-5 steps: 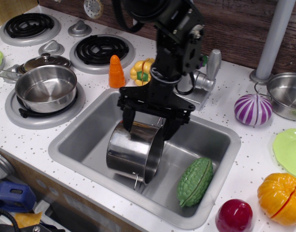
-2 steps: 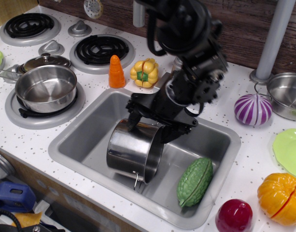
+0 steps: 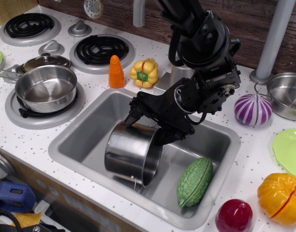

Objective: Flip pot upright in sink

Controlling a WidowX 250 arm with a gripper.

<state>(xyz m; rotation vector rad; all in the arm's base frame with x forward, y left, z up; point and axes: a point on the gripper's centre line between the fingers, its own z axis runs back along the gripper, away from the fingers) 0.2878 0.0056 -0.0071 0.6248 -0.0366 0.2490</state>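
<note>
The steel pot [image 3: 127,153] lies on its side in the grey sink [image 3: 82,140], its mouth facing right and a wire loop handle at its lower rim. My black gripper [image 3: 145,129] reaches down from the upper right onto the pot's top edge. Its jaws stand spread. One finger [image 3: 132,117] rests over the pot's outer wall and the other goes down by the rim at the mouth. The jaws do not look closed on the pot wall.
A green bumpy gourd [image 3: 194,181] lies in the sink right of the pot. A shallow steel pan [image 3: 45,88] sits on the left burner. An orange cone [image 3: 116,71], yellow pepper [image 3: 142,72], purple onion [image 3: 253,109], red ball [image 3: 234,215] and orange pumpkin [image 3: 282,198] ring the sink.
My arm has swung to the right and tilted, so the gripper now comes at the pot from the upper right. The pot has shifted slightly left and rolled a little.
</note>
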